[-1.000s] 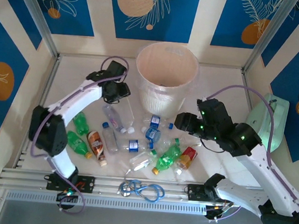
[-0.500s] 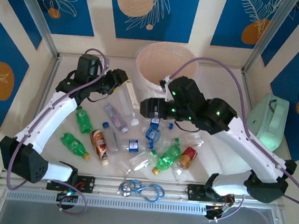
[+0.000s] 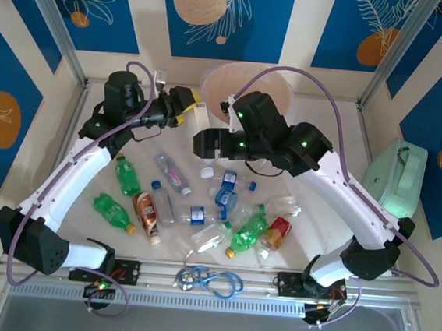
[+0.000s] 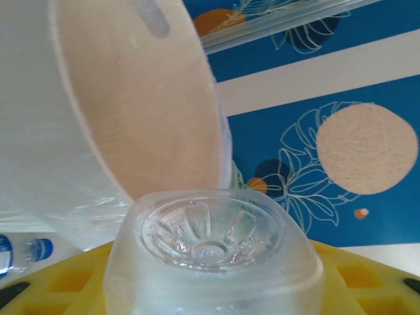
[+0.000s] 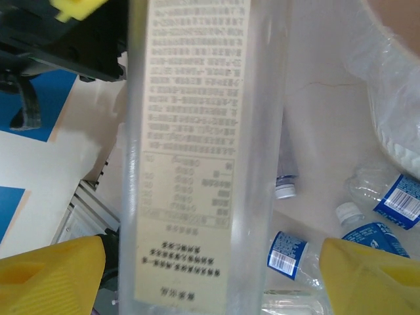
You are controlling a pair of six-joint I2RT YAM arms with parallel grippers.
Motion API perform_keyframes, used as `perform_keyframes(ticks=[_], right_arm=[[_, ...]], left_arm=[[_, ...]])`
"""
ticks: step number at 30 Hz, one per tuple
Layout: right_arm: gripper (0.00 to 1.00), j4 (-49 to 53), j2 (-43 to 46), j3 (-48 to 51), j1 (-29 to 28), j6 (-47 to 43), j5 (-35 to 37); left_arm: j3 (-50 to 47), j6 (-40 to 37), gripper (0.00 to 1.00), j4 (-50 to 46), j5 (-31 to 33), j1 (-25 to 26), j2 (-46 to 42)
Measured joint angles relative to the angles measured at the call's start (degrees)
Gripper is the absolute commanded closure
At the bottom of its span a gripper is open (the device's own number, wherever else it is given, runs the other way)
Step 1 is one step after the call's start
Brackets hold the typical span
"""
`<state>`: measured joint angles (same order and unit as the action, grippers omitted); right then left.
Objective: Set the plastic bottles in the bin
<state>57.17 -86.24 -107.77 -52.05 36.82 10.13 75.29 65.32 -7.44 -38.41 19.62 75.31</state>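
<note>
Blue leaf-print panels back the white counter (image 3: 308,236), where the left claw (image 3: 186,104) clenches a clear bottle (image 4: 213,239) just beside the cream bin (image 3: 218,75), its base facing that wrist camera. From the right wrist its long axis runs straight up the frame, the right claw (image 5: 213,275) released, fingertips (image 5: 52,275) clear either side.

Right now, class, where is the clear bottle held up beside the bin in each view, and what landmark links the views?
Top external: clear bottle upper centre, beside the bin at its left rim.
Left wrist: clear bottle bottom centre, base toward the camera.
Right wrist: clear bottle running down the middle, label facing the camera.
Shared landmark: the bin, upper left in the left wrist view, top right in the right wrist view.
</note>
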Motion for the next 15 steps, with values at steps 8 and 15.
perform_keyframes(ticks=[8, 15], right_arm=[[0.26, 2.69, -4.7, -5.49, -0.63, -1.18, 0.57], [0.38, 5.11, -7.72, -8.7, -1.84, -2.01, 2.62]], left_arm=[[-0.26, 1.55, 0.46, 3.67, -1.68, 0.0, 0.0], [-1.11, 1.88, 0.46, 4.61, -2.08, 0.13, 0.0]])
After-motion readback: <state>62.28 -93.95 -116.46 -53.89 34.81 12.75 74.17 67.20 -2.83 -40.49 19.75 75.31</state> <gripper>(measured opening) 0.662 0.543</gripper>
